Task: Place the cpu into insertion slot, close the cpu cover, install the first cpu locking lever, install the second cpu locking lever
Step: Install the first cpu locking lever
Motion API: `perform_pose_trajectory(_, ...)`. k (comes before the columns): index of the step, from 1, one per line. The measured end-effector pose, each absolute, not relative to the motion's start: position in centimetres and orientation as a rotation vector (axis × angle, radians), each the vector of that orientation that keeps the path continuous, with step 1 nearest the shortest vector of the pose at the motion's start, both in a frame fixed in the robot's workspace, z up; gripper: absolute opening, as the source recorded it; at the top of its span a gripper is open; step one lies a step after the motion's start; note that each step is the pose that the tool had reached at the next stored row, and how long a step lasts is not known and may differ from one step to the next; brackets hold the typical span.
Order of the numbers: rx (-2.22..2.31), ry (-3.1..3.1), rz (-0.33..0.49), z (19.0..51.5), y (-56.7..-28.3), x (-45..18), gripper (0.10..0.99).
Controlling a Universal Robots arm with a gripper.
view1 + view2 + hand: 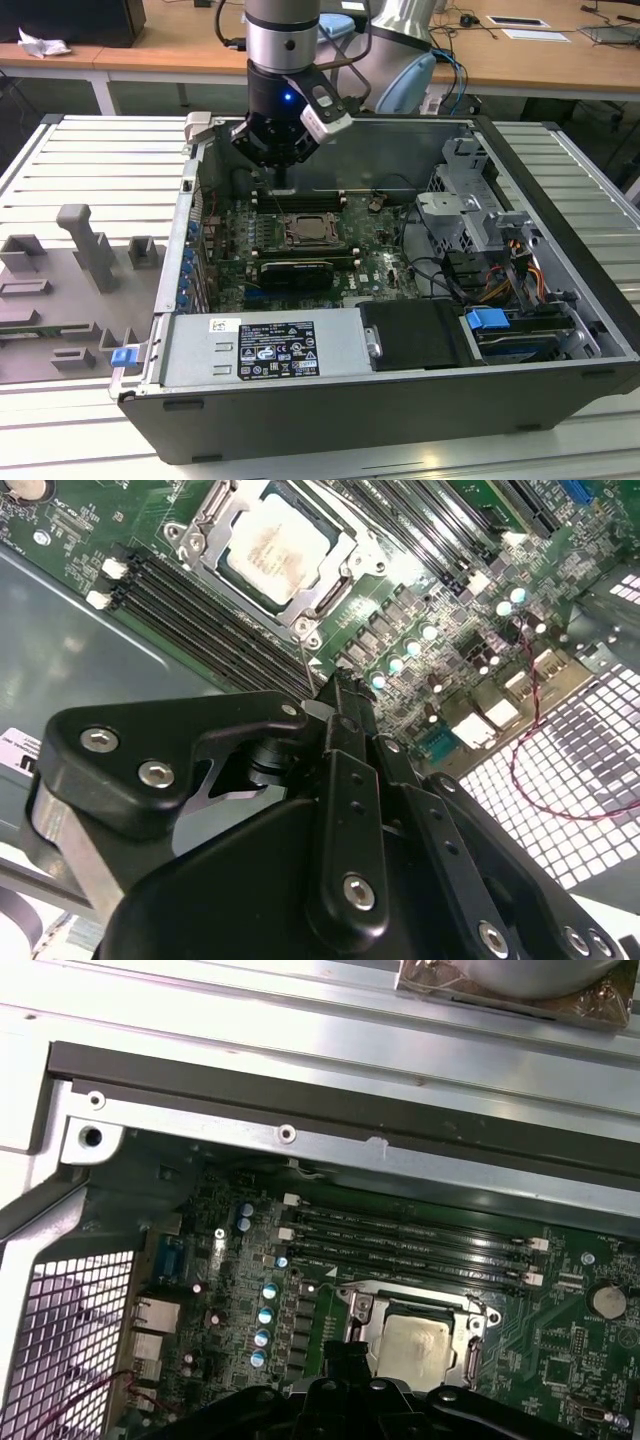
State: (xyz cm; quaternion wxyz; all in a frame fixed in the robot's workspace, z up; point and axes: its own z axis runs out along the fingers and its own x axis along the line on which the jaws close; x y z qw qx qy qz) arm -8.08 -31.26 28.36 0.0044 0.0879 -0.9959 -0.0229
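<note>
In the exterior view the arm comes down from above into an open computer case (560,330) that lies on a grooved metal table (90,160). The gripper (285,180) hangs over the green circuit board (375,250), close to the rear wall of the case and just beside the insertion slot (290,240). The cpu (272,542) is already seated flat inside this slot, and its pale metal face is visible in both wrist views. The cpu cover (205,530) lies down around the chip, so that the face shows through its square window. In the second wrist view the fingers (345,710) look pressed together into one narrow dark tip. A thin metal lever (306,660) goes from the corner of the socket up to this tip. If the lever is really clamped between the fingers or only touches them, it is not possible to tell. Long dark memory slots (410,1235) run beside the socket, on the side toward the case wall. A long black card (295,270) stands on the other side of the socket, apart from it.
</note>
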Motion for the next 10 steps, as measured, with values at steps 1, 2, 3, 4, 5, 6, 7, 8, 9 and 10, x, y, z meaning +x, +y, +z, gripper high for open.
perform_pose_trajectory(1,0.275,-3.12,-0.072,28.36,-31.26,-8.14,0.106)
perform_pose_trajectory(2,0.275,-3.12,-0.072,28.36,-31.26,-8.18,0.106)
perform_pose_trajectory(3,0.275,-3.12,-0.072,28.36,-31.26,-8.2,0.106)
perform_pose_trajectory(4,0.275,-3.12,-0.072,28.35,-31.26,-8.25,0.106)
perform_pose_trajectory(5,0.275,-3.12,-0.072,28.35,-31.26,-8.3,0.106)
perform_pose_trajectory(6,0.275,-3.12,-0.072,28.35,-31.26,-8.35,0.106)
perform_pose_trajectory(7,0.275,-3.12,-0.072,28.35,-31.26,-8.37,0.106)
perform_pose_trajectory(8,0.275,-3.12,-0.072,28.35,-31.26,-8.39,0.106)
perform_pose_trajectory(9,0.275,-3.12,-0.072,28.36,-31.26,-8.41,0.106)
perform_pose_trajectory(10,0.275,-3.12,-0.072,28.35,-31.26,-8.43,0.106)
